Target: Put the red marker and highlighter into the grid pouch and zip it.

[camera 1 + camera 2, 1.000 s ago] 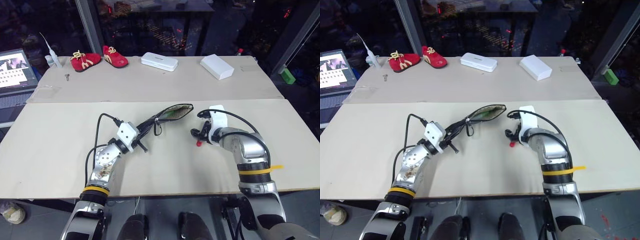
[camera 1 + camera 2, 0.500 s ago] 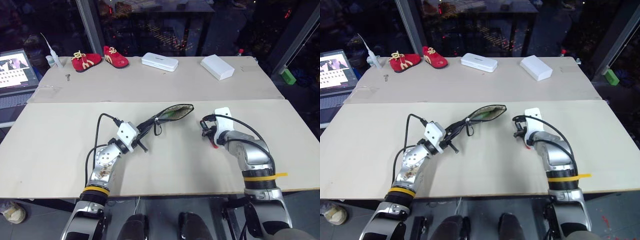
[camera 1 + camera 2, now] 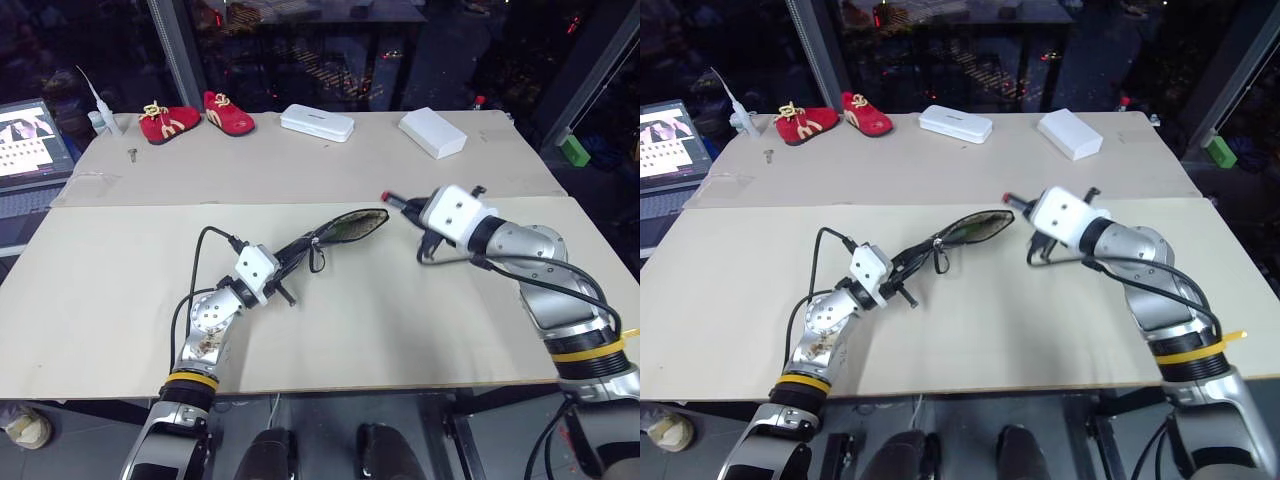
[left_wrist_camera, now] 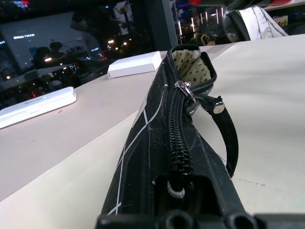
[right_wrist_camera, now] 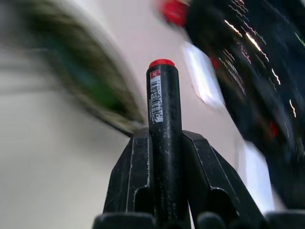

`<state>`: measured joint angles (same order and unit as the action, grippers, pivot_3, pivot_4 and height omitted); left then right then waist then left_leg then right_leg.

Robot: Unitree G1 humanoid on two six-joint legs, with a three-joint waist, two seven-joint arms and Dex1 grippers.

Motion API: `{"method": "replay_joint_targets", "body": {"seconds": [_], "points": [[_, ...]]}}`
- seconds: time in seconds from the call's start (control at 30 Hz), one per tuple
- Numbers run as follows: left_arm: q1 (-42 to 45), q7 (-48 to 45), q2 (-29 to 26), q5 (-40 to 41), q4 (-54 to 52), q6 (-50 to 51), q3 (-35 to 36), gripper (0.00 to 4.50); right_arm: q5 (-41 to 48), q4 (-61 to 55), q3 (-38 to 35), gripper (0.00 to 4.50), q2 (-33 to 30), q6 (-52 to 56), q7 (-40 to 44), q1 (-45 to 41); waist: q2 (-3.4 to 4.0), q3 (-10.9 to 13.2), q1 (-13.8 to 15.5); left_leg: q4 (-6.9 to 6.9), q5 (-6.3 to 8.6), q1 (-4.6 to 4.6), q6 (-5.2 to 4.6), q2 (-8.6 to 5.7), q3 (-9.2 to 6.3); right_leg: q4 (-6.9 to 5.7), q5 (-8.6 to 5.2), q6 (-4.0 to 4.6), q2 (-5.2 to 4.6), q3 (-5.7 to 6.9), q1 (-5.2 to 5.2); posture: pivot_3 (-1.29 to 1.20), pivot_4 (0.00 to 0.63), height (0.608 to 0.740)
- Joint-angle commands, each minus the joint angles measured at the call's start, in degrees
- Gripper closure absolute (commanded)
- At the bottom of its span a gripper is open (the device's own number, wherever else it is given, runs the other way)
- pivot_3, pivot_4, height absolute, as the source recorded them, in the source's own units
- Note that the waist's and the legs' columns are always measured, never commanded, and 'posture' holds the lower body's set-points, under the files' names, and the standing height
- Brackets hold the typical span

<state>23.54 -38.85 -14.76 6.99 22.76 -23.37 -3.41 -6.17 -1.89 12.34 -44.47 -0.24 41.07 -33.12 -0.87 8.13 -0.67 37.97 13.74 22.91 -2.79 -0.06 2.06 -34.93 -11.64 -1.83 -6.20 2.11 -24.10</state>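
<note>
Above table [image 3: 120,270]: red marker [image 5: 163,114] clamped in right hand [image 5: 163,143], beside grid pouch [image 3: 340,229].

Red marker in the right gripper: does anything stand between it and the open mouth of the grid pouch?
Nothing visible does. The red marker, shut in the right gripper, points at the open mouth of the grid pouch, which the left gripper holds up; only bare table lies below the gap.

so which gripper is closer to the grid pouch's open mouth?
Right. The right gripper, shut on the red marker, sits just beside the open mouth of the grid pouch. The left gripper clamps the pouch's opposite, closed end.
</note>
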Motion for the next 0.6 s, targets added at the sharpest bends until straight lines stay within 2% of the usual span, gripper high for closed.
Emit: {"method": "replay_joint_targets", "body": {"seconds": [0.03,0.23,0.6], "points": [[0.91,-0.14,0.16,0.93,-1.85,0.01,0.18,4.50,-4.01,0.79,1.04,4.02,-2.48,-8.96,1.96,-0.75,0.00,0.00,0.07,0.01,0.00,-0.01,0.00,0.00,0.01,-0.01,0.00,0.00,-0.01,-0.02,0.01,0.00,0.150,0.740],[0.38,-0.50,0.77,1.03,-2.41,0.16,-0.34,4.50,-11.85,9.49,4.29,4.02,2.72,-13.85,-3.00,-5.26,0.00,0.00,-0.03,0.03,-0.01,-0.03,0.02,0.00,0.08,-0.03,0.01,0.02,-0.01,-0.07,-0.02,0.00,0.150,0.740],[0.41,-1.03,0.79,1.23,-2.87,0.67,-0.29,4.50,-20.12,20.65,10.85,4.02,6.95,-26.13,-3.61,-12.40,0.00,0.00,0.24,0.03,-0.01,-0.02,0.02,-0.01,0.08,-0.02,0.01,0.02,-0.04,-0.07,0.00,0.00,0.150,0.740]]}}
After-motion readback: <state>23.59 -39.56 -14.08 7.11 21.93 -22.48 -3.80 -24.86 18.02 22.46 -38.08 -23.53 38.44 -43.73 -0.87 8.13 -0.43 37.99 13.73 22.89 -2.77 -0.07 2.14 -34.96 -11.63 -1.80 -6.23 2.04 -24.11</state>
